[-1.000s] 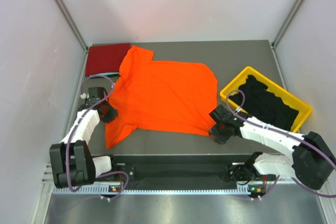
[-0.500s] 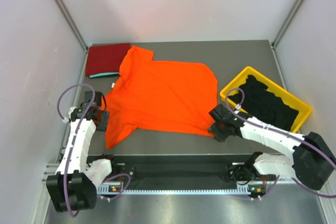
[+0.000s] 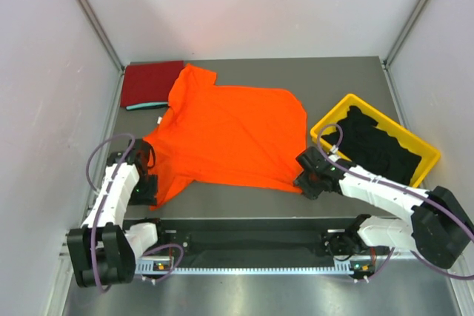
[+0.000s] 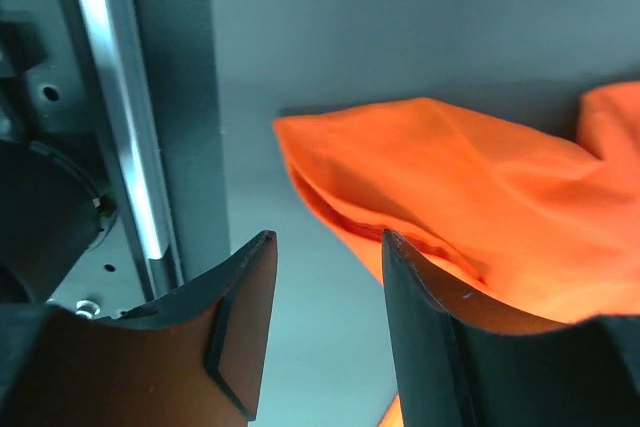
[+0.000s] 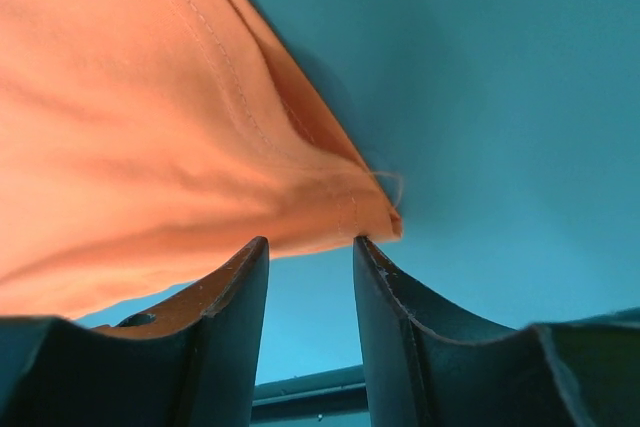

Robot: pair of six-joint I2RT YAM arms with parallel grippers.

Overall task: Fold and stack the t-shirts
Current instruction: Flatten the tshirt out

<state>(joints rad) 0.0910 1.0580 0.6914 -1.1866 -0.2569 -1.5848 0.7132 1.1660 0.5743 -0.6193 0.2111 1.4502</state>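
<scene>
The left hand hangs with jaws apart and nothing between them, just short of what looks like the near sleeve of the orange shirt. The right hand is likewise parted and empty, its tips right at the shirt's near hem corner. The shirt lies spread flat mid-table, collar to the left. It is light, limp cloth that will sag and drag, so it is probably best pinched at stitched edges, sleeve and hem corner, lifting both together to fold. At the far left corner of the table a folded red shirt lies on a teal one, touching the orange shirt's far sleeve. The yellow bin of black shirts sits just beside the right arm and could hamper its swing.
</scene>
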